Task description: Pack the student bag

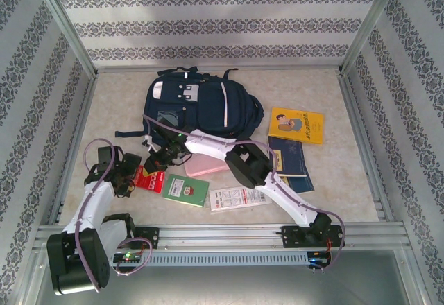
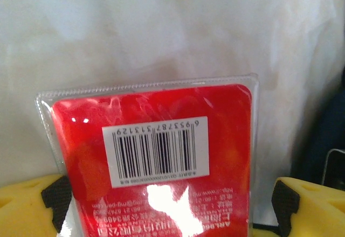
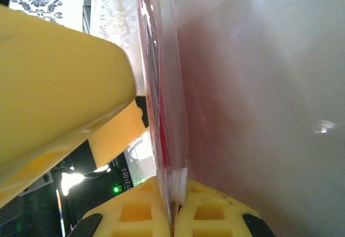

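Student bag: lying flat at the far middle of the table, its top edge close to the back wall, with bare surface on its left and right. Left gripper: jaws wide apart, one yellow finger on each side of the red packet and clear of both its side edges. The packet's clear plastic border and barcode label face the left wrist camera. Right gripper: arm reaching across from the right, fingertips pressed together on the thin clear-plastic edge of the red packet, seen edge-on. A blurred yellow shape sits close on its left. Pink pouch: just beside the bag's near edge, partly under the right arm. Green notebook: near the front, just right of the red packet. White leaflet: beside the notebook, its edges apart from it. Yellow book: right of the bag, close to it. Dark blue book: meeting the yellow book's near edge, its left part hidden by the right arm. Free room: a broad bare strip along the right side, a narrower one along the left, and a bare band before the front rail. Bounds: patterned walls on three sides.
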### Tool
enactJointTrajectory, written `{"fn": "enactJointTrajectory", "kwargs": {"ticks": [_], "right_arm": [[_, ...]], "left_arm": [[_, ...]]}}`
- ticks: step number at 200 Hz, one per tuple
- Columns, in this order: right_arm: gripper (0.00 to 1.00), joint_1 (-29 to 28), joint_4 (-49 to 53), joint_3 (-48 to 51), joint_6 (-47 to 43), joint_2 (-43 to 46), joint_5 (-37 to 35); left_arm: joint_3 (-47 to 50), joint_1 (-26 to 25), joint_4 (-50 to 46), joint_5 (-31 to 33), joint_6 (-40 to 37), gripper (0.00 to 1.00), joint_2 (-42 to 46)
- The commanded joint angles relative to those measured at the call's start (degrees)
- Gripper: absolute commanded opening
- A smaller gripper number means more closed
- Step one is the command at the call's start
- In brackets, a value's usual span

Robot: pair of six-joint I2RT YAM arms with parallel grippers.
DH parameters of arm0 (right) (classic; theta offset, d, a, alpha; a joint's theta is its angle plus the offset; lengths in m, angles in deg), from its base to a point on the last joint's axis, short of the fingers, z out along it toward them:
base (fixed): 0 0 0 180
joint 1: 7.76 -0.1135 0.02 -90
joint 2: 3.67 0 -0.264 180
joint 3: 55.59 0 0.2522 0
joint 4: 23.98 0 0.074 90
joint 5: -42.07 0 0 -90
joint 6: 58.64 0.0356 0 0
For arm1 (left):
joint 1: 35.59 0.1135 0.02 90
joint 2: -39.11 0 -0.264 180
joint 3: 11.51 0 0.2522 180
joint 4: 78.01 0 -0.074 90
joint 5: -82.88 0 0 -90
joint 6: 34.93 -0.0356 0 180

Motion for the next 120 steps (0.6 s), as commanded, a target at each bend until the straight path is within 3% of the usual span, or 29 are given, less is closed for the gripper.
{"fn": "enactJointTrajectory", "kwargs": {"ticks": [1,38,77,99,120], "right_arm": [[0.0,1.12,-2.07,3.19,1.76,5.65,-4.06],[0.0,4.76,-7.55,11.47,3.77,15.31,-10.41],[0.0,9.99,-15.19,24.46,6.36,26.83,-16.67],[0.0,14.02,-21.44,35.74,9.75,35.95,-22.93],[0.0,18.4,-24.97,46.61,12.02,46.22,-31.25]], "left_arm": [[-4.45,-0.34,-1.54,-2.19,-2.75,0.98,3.05],[-13.59,-0.39,-8.13,0.6,-9.54,0.99,5.91],[-20.52,-1.58,-8.46,-2.93,-17.93,0.98,4.37],[-24.07,-5.25,-7.67,-2.32,-20.69,0.97,2.07],[-28.45,-12.0,-5.87,-0.66,-23.52,0.95,-2.96]]}}
